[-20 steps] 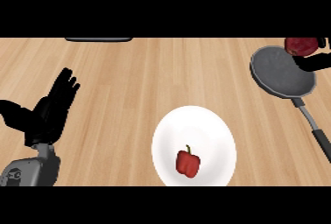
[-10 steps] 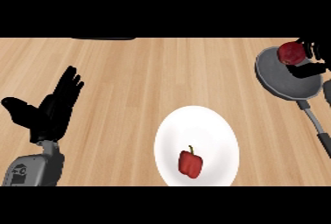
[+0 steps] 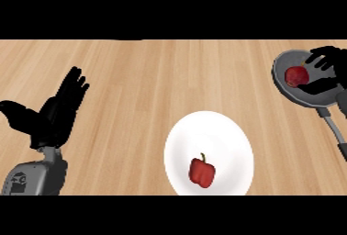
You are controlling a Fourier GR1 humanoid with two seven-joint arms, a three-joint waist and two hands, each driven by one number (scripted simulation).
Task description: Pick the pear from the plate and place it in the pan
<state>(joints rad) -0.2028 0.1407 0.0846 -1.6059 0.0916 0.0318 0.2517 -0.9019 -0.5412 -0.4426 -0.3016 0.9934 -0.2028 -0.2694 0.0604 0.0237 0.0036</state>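
Right hand [image 3: 324, 73] is open beside a dark red, rounded fruit, taken here as the pear [image 3: 296, 76]; the fruit is showing against the grey pan [image 3: 288, 87] at the right edge of the head view, so it is already off the plate and within the pan's rim; whether it is touching the pan's floor or hanging just above cannot be told. Black fingers are opened away from the pear, up and to its right, while the thumb is apart from them at its lower right, which is leaving the fruit's left face showing. Pan's dark handle [image 3: 336, 135] is running toward the lower right, clear of the hand.

Left hand [image 3: 55, 111] is showing at the view's left with fingers straight and spread, thumb out to the side, holding nothing; it is resting above its grey forearm [image 3: 35, 176] and taking no part in the placement.

White plate [image 3: 210, 153] is lying on the wooden table [image 3: 163, 78] near the lower centre, well apart from the pan; a red bell pepper [image 3: 202, 171] is lying on its near half, untouched.

Judgement: the carry looks complete; whether anything is remaining besides the withdrawal of the hand from the pan cannot be told.
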